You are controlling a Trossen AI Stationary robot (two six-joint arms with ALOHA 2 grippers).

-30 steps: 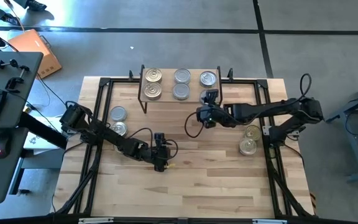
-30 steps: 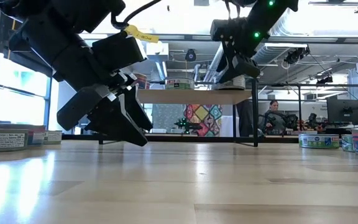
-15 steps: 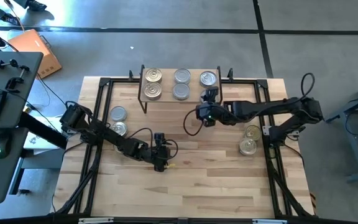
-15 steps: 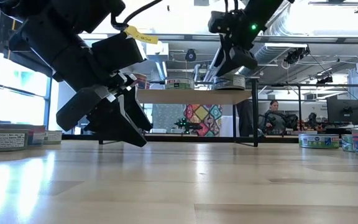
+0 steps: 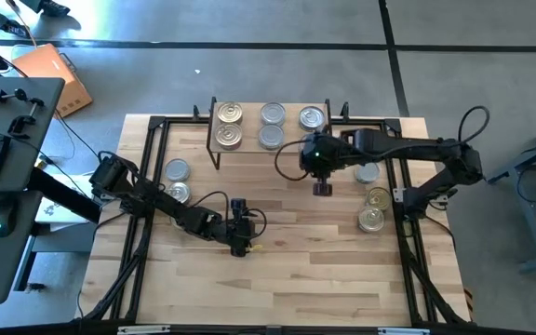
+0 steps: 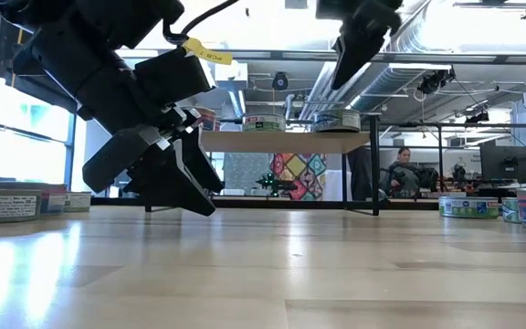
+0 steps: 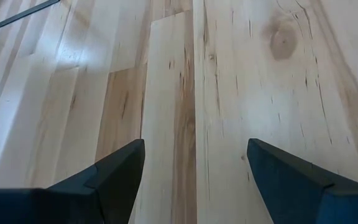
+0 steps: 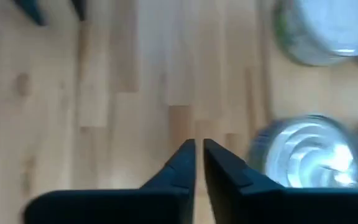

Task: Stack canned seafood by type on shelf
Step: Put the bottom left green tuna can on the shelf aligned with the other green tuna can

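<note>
Six round silvery tins on the low light-wood shelf (image 5: 270,146), six more on the butcher-block desk (image 5: 287,279).

Shelf tins (image 5: 230,113) sit in three pairs; three desk tins (image 5: 177,170) lie left, three (image 5: 372,220) right. My right gripper (image 5: 322,189) hovers before the shelf, fingers together, empty; my left gripper (image 5: 240,249) rests mid-desk, fingers apart.
</note>
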